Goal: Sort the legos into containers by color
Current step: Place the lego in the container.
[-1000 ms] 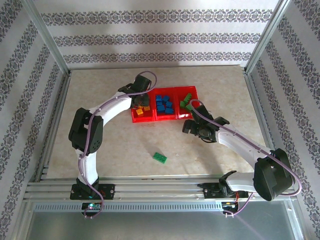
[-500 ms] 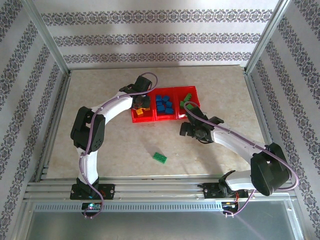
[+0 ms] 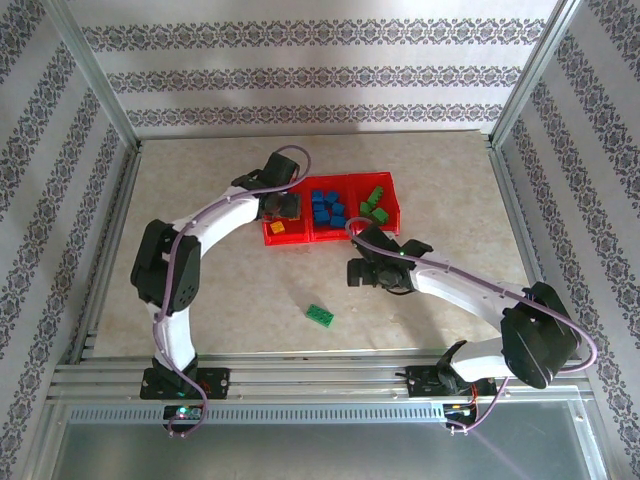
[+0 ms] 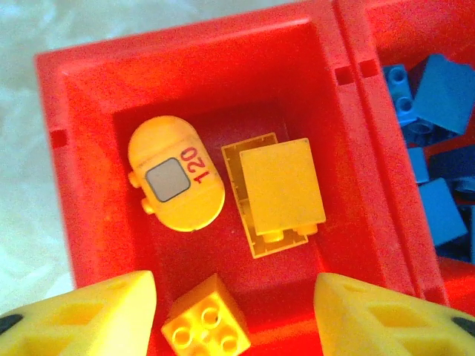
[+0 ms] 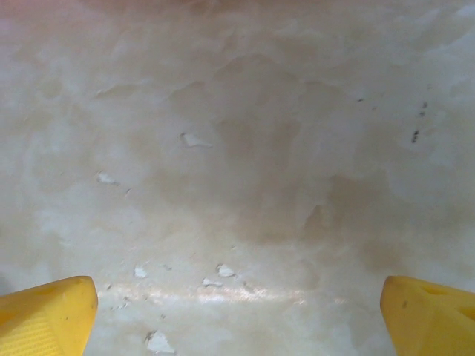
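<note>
Though the left arm (image 3: 215, 215) hides part of the nine-o'clock bin, the left pincer (image 4: 234, 288) hangs spread over its yellow bricks (image 4: 280, 194), one rounded and marked 120. Blue bricks (image 3: 328, 207) fill the middle of the containers (image 3: 312, 240), green bricks (image 3: 373, 203) the three-o'clock bin. One green brick (image 3: 320, 315) lies loose on the counter (image 3: 450, 180) toward six o'clock; the right pincer (image 5: 237, 297) gapes above bare counter.

Three joined red translucent plastic bins (image 3: 300, 239) sit on the beige marbled tabletop (image 3: 450, 180): yellow-orange bricks (image 3: 277, 227) in the left bin, blue bricks (image 3: 327, 207) in the centre, green bricks (image 3: 372, 203) in the right. The left claw (image 3: 285, 207) hangs over the left bin. One green studded brick (image 3: 320, 315) lies alone on the tabletop, near the right claw (image 3: 352, 272).
</note>
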